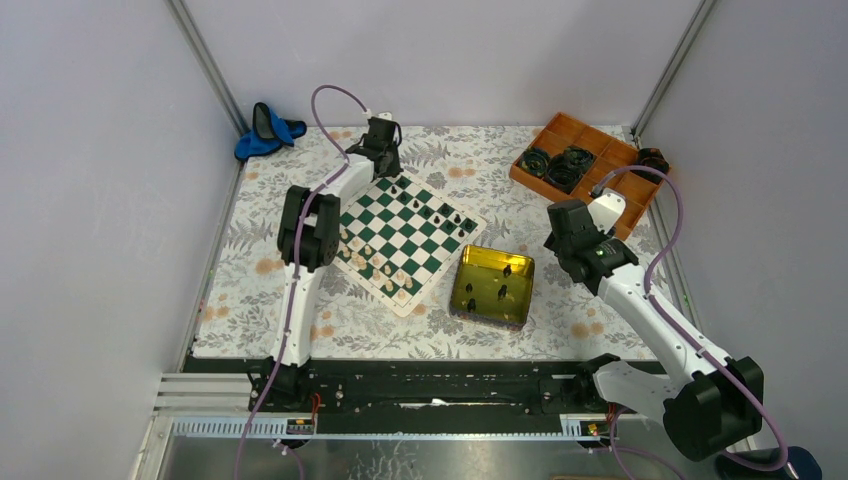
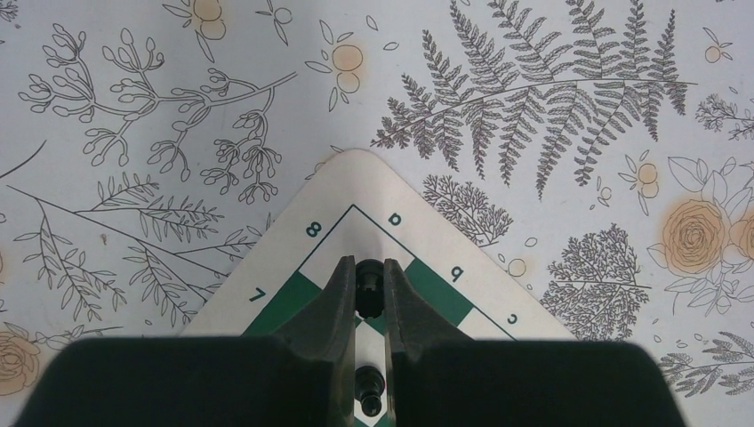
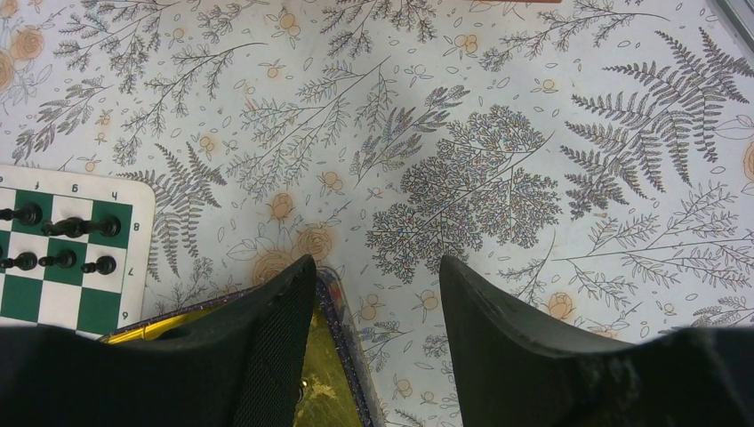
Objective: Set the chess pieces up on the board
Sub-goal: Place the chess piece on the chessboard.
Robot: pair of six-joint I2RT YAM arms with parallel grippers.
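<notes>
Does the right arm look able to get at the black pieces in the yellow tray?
Probably yes: the right arm's fingers hang open beside the yellow tray, with nothing over the black pieces inside.

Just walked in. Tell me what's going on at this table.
Two robot arms are setting up a chess game. The left claw is shut on a black piece at the far corner of the chessboard, by the 8 and a markings. The right claw hangs open and empty over the tablecloth beside the yellow tin, where a few dark pieces wait, and other pieces already stand on the board.
</notes>
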